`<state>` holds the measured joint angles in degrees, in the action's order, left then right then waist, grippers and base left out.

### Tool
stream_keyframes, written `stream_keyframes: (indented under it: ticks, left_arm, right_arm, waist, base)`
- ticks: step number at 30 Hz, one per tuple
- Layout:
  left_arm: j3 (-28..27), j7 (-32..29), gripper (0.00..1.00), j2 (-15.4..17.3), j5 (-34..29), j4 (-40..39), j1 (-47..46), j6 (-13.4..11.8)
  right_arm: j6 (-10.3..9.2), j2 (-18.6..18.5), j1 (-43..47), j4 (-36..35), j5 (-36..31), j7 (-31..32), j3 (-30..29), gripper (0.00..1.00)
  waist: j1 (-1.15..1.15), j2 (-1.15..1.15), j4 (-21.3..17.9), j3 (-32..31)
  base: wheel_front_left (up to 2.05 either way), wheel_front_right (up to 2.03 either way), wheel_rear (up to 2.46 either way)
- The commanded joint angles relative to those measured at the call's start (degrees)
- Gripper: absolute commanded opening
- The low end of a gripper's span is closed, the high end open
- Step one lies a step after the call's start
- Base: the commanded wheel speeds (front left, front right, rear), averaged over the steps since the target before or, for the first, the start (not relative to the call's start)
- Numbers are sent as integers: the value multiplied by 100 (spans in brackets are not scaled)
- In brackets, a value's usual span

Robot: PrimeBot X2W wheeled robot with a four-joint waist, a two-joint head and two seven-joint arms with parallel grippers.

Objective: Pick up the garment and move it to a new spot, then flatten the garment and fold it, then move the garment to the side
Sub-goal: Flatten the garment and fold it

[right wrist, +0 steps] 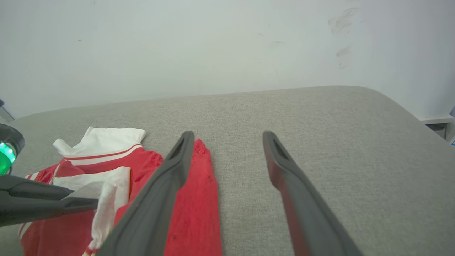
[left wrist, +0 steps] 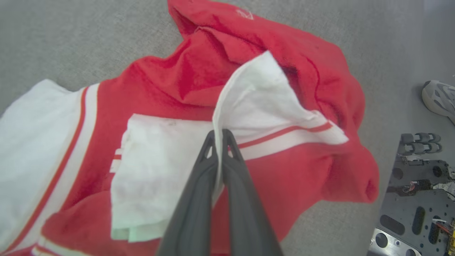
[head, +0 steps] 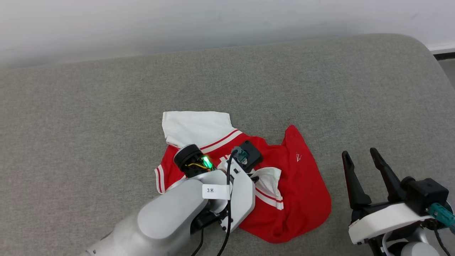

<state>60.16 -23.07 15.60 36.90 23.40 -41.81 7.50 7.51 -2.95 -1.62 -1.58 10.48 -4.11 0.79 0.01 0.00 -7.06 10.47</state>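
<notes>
Head view: your jersey (head: pixel 302 185) lies crumpled on the cushion (head: pixel 106 106), with the right claw (head: pixel 359 153) spread wide, well off to its right. Left wrist view: your left claw (left wrist: pixel 218 137) is pinched on a white sleeve (left wrist: pixel 263 103) fold. Right wrist view: the jersey sits left of the open claw, so your left claw is nearer.

Garment (head: pixel 302 185): red jersey, white sleeves, striped trim, crumpled in a heap near front edge of grey cushion (head: pixel 106 124), mid-width.
</notes>
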Motion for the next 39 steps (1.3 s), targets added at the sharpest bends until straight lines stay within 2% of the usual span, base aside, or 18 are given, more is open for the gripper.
stream_keyframes:
  ticks: [1, 6, 11, 14, 19, 20, 23, 25, 28, 36, 38, 39]
  left_arm:
    - [-40, 158, 0, 36, -24, 18, -101, -3]
    - [-253, 630, 0, 239, -126, -166, -136, -187]
    - [-566, 847, 0, 824, -98, -721, 221, -640]
    - [-852, 893, 0, 1309, 62, -1194, 663, -1049]
    - [-1358, 795, 0, 2170, 497, -1946, 1667, -1875]
    - [-1613, 805, 0, 2551, 808, -2325, 2345, -2321]
    - [-1790, 873, 0, 2774, 1118, -2588, 2993, -2683]
    - [-1899, 951, 0, 2838, 1323, -2627, 3358, -2824]
    - [-2106, 1292, 0, 2748, 1751, -2329, 3962, -2865]
    - [-2261, 1880, 1, 2288, 2089, -1529, 4299, -2606]
    - [-2316, 2091, 100, 2199, 2035, -1383, 4216, -2602]
    - [-2344, 2220, 100, 2155, 1987, -1335, 4162, -2613]
  right_arm:
    - [-4, 11, -43, 45, 16, -47, -33, 100]
    - [-4, 11, 39, 102, 3, -69, -162, 100]
    - [-4, 10, 158, 101, -41, -35, -281, 100]
    - [-4, 11, 236, 99, -9, 5, -326, 100]
    - [-4, 10, 428, 21, -7, 48, -447, 100]
    - [-4, 10, 491, -19, 23, 94, -455, 100]
    - [-4, 10, 501, -50, 44, 112, -467, 100]
    - [-4, 10, 478, -56, 49, 127, -466, 100]
    - [-4, 10, 436, -81, 41, 153, -431, 100]
    - [-4, 10, 448, -123, 1, 190, -447, 100]
    - [-4, 11, 465, -140, -6, 204, -462, 100]
    - [-4, 11, 480, -142, -6, 213, -477, 100]
  waist:
    - [-1, 0, 63, -67]
    - [-1, 0, 284, -268]
    - [-1, 0, 552, -517]
    - [-1, 0, 667, -691]
    - [-1, 0, 860, -850]
    - [-1, 0, 925, -883]
    - [-1, 0, 978, -888]
    - [-1, 0, 1001, -875]
    - [-1, 0, 998, -848]
    - [-1, 0, 913, -838]
    - [-1, 0, 896, -852]
    - [-1, 0, 890, -877]
  base:
    - [0, 0, 0]
    - [0, 0, 0]
    - [0, 0, 0]
    - [0, 0, 0]
    - [0, 0, 0]
    - [0, 0, 0]
    - [0, 0, 0]
    - [0, 0, 0]
    - [0, 0, 0]
    - [0, 0, 0]
    - [0, 0, 0]
    - [0, 0, 0]
